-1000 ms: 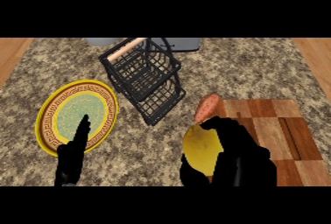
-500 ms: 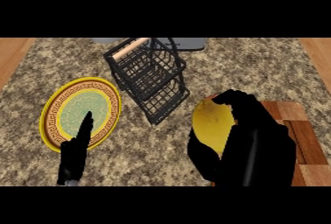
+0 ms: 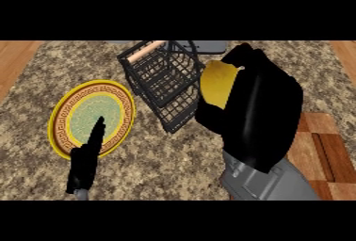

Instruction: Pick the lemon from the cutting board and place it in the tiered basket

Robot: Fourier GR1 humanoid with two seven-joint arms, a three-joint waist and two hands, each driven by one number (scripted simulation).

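In the head view my right hand fills the centre right, curled round the yellow lemon, which shows at its left side. The lemon is held up just right of the black wire tiered basket, near its right rim; whether they touch I cannot tell. The wooden cutting board lies at the right, partly hidden behind the hand and grey forearm. My left hand rests open at the lower left, fingers pointing up over the plate's lower edge.
A round plate with a yellow and brown patterned rim and green centre lies left of the basket. A wooden handle runs along the basket's top left edge. A grey object sits behind the basket.
My right hand has carried the lemon up and away from the cutting board toward the basket's right side. The orange thing seen earlier on the board is now hidden. The left hand has not moved.
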